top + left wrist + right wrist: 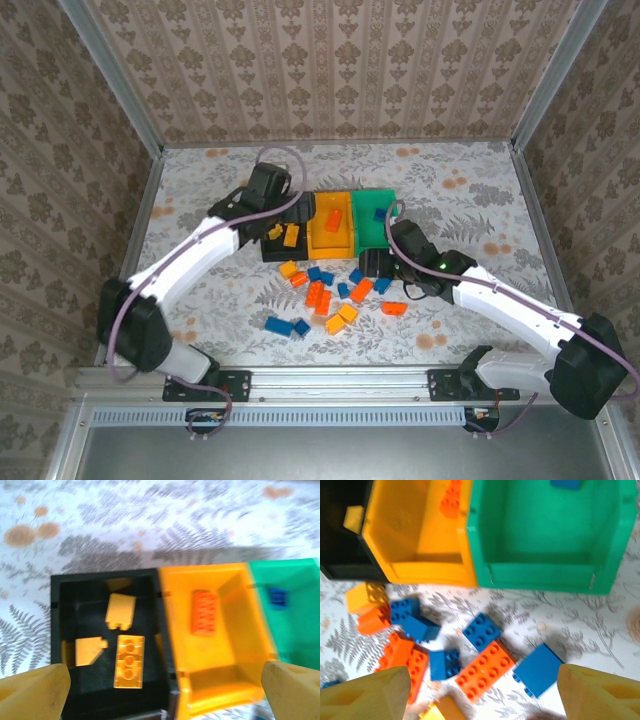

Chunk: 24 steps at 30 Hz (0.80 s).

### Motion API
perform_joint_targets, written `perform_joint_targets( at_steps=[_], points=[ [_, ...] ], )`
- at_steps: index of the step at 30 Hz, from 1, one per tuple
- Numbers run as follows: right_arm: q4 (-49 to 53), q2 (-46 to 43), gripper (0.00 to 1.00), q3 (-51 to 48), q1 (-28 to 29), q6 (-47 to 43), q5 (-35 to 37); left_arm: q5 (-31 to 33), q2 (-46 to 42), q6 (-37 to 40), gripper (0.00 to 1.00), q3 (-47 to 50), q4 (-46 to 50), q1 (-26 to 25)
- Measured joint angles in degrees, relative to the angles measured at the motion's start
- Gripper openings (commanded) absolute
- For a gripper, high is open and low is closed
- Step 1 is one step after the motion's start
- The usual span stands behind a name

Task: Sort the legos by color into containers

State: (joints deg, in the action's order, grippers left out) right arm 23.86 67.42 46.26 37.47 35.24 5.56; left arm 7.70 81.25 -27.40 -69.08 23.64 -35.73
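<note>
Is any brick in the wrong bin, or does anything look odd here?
Nothing stands out. The black bin holds only yellow bricks, the orange-yellow bin one red-orange brick, the green bin one blue brick. The other bricks lie loose on the table before the bins.

Three bins joined in a row: black bin (90,607), orange-yellow bin (225,650), green bin (300,625). The black one's got three yellow-orange bricks (129,661) in it, one lying studs up. The middle one holds a single red-orange brick (204,612), studs up, and the green has one blue brick (276,597) toward its far end. The rest of the legos (330,295) sit loose on the table (470,190) just in front of the bins, blue, red-orange and yellow-orange all mixed, some touching.
</note>
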Motion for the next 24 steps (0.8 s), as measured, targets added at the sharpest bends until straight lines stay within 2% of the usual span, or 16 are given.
perform_joint_targets(
  at_steps=[5, 9, 14, 21, 22, 24],
  points=[
    [5.0, -0.5, 0.81, -3.6, 0.0, 1.3, -0.4, -0.9, -11.8, -0.5, 1.00, 8.0, -1.8, -4.2],
    [8.3, -0.5, 0.82, -6.2, 0.0, 1.4, -1.8, -1.5, -17.2, -2.4, 1.00, 15.9, -2.7, -5.5],
    [9.2, 1.5, 0.86, -7.0, 0.0, 1.5, -3.0, -1.8, -19.5, -4.8, 1.00, 22.6, -2.7, -5.5],
    [9.1, 5.7, 0.87, -7.0, 0.0, 3.0, -3.1, -1.9, -21.2, -6.5, 1.00, 26.9, -3.1, -5.4],
    [9.1, 6.6, 0.93, -7.0, 0.0, 3.3, -3.1, -1.9, -21.6, -6.7, 1.00, 27.2, -3.2, -5.3],
    [8.9, 8.1, 0.94, -7.0, 0.3, 4.1, -3.1, -1.9, -22.2, -7.0, 1.00, 27.8, -3.5, -4.9]
  ],
)
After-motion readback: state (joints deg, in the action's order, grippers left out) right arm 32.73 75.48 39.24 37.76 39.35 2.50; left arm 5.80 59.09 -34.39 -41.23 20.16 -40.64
